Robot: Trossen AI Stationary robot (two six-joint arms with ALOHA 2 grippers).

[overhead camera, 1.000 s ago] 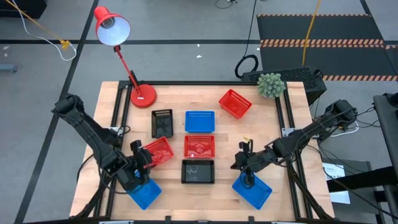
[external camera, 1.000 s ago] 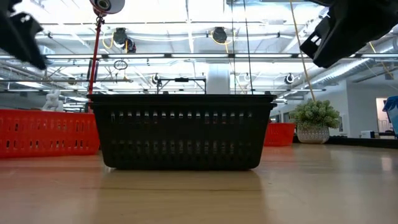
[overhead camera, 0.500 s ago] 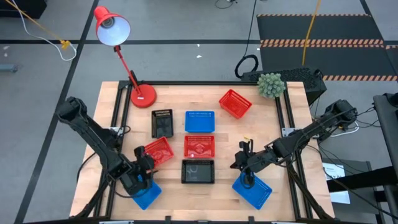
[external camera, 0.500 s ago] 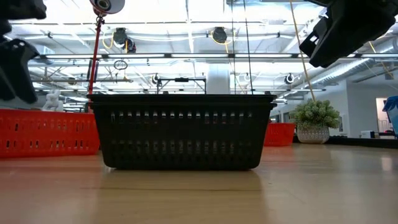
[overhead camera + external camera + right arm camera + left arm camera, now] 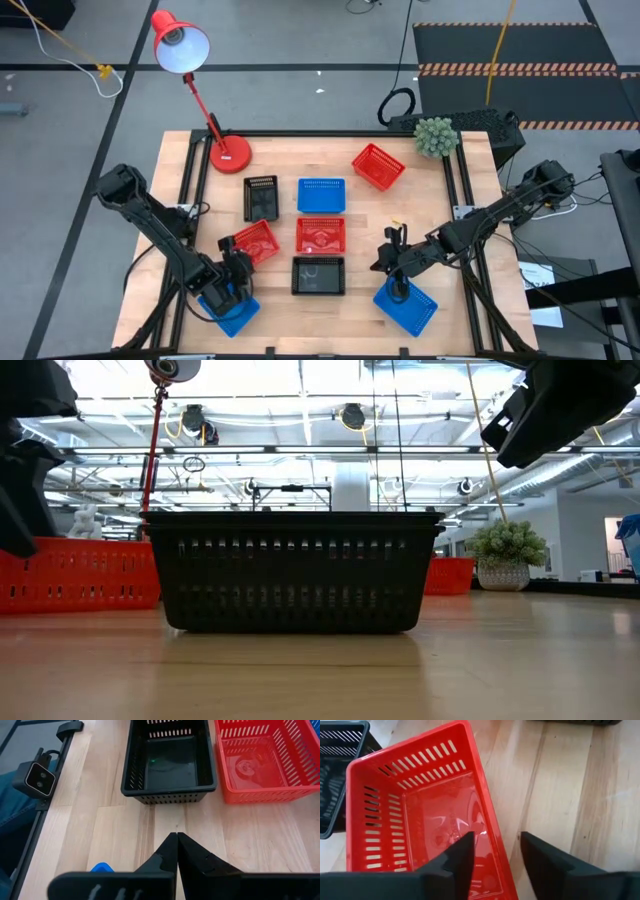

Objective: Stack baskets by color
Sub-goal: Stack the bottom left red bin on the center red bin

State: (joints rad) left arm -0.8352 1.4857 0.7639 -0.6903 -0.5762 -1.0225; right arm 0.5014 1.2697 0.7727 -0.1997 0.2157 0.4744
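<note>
The left gripper (image 5: 492, 852) is seen with its fingers apart, straddling the side wall of a tilted red basket (image 5: 415, 815), one finger inside and one outside. A blue basket (image 5: 232, 312) lies just beneath that gripper. The right gripper (image 5: 177, 851) is held with fingers pressed together, above another blue basket (image 5: 407, 307); a black basket (image 5: 169, 760) lies ahead of it.

A red basket (image 5: 420, 815) with slotted sides sits on the pale wooden worktop (image 5: 580, 795). The left tool (image 5: 496, 851) straddles the basket's long wall, one dark finger (image 5: 462, 855) inside over the glossy floor, the other (image 5: 540, 855) outside above the wood, with a gap between them. A black basket (image 5: 337, 770) lies just beside the red one.
</note>
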